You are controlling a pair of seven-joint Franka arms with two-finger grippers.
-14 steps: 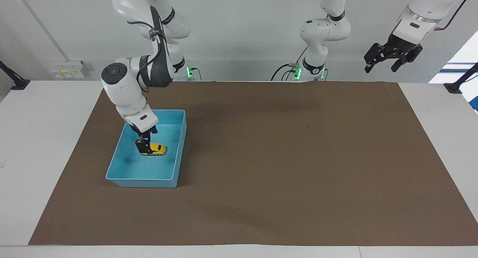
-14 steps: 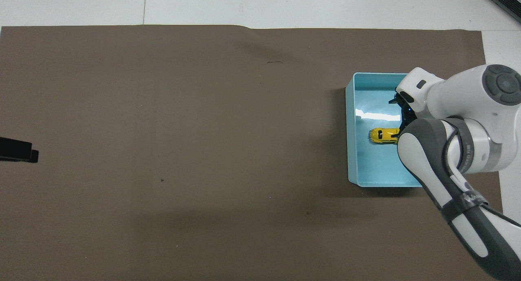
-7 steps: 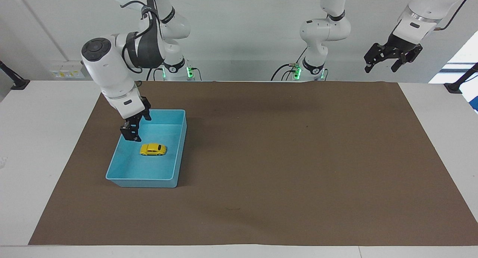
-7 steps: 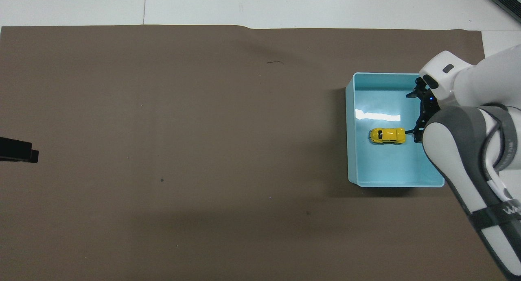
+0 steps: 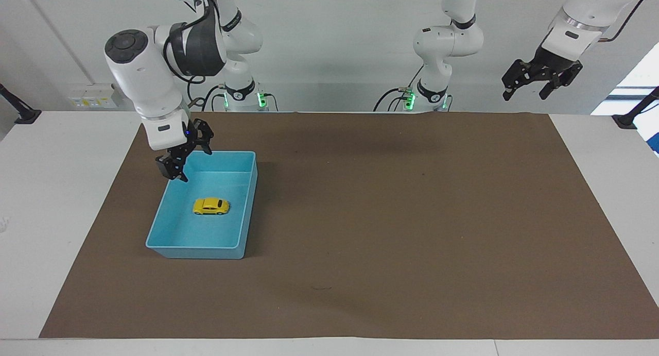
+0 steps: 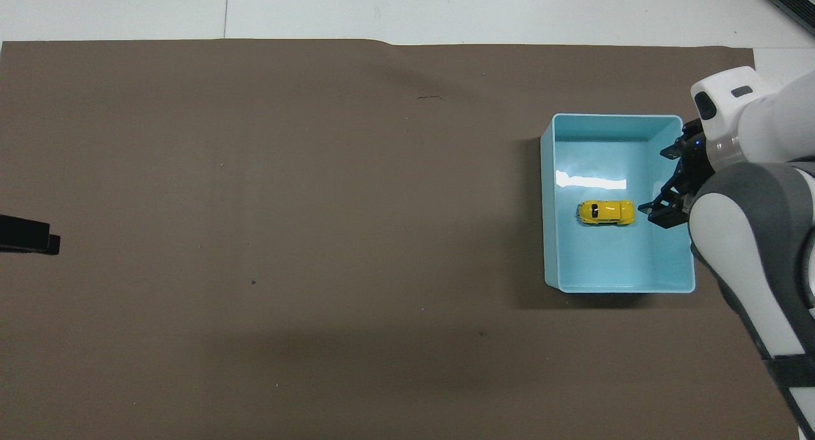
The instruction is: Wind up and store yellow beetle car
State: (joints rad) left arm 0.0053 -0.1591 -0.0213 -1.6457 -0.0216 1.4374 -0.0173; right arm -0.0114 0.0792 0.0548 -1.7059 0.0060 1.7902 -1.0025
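Note:
The yellow beetle car sits on its wheels on the floor of the light-blue bin, alone and untouched. It also shows in the overhead view, in the middle of the bin. My right gripper is open and empty, raised over the bin's edge toward the right arm's end of the table; it also shows in the overhead view. My left gripper is open and empty and waits high up at the left arm's end; only its tip shows from overhead.
A brown mat covers most of the white table. The bin stands on it toward the right arm's end. Nothing else lies on the mat.
My right gripper rose from beside the car, which stays in the bin, and drew back toward the bin's edge. The left arm has not moved.

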